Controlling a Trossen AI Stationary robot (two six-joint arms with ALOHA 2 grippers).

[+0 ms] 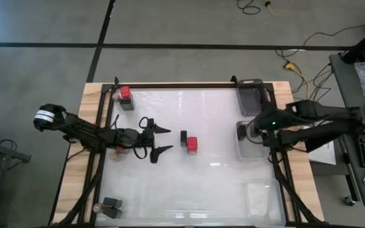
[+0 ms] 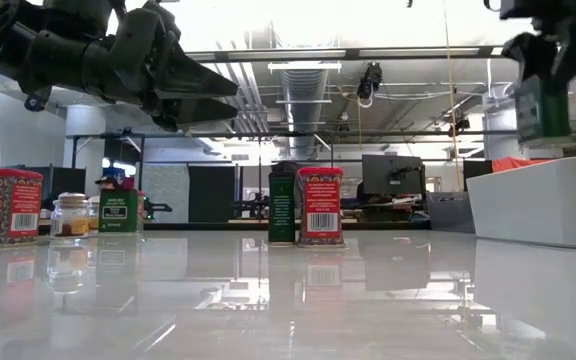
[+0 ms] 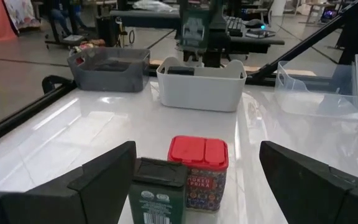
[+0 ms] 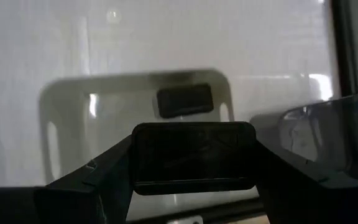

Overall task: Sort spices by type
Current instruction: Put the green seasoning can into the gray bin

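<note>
Overhead, table-level, two wrist cameras; table [image 1: 214, 177] shared.

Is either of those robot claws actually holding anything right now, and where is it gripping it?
The right pincer clamps a dark green spice tin by its sides, above the white bin. The left pincer is open, empty.

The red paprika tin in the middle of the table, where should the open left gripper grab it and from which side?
Grip the red paprika tin across its flat side walls, below the red lid. Come level from the left gripper side. The tin stands upright; the green tin sits close beside it, so one finger must slip between them.
</note>
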